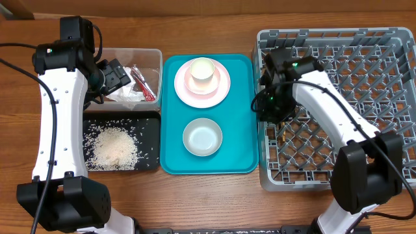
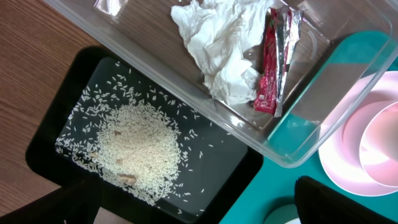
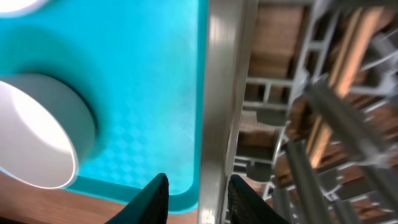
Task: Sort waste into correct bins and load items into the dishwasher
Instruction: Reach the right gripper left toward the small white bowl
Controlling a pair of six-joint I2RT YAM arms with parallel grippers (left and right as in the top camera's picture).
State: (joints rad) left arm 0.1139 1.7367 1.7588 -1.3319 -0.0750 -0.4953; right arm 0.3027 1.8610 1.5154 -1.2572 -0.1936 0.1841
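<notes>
Since tissue [image 2: 217, 50] and wrapper [image 2: 268, 71] lie in the tub [image 1: 153, 58] left of the teal tray [image 1: 170, 117], sorting looks done; loading in hand. Right gripper [image 3: 196, 191]: part-open, empty, at rack [image 3: 219, 93] wall right of tray. Left gripper [image 1: 122, 74]: wide, empty, over tub. Next probably wants a rim grip on the tray's grey bowl [image 1: 202, 137].

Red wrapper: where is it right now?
Overhead view, upper left: the red wrapper lies inside the clear tub, right of the crumpled tissue.
</notes>
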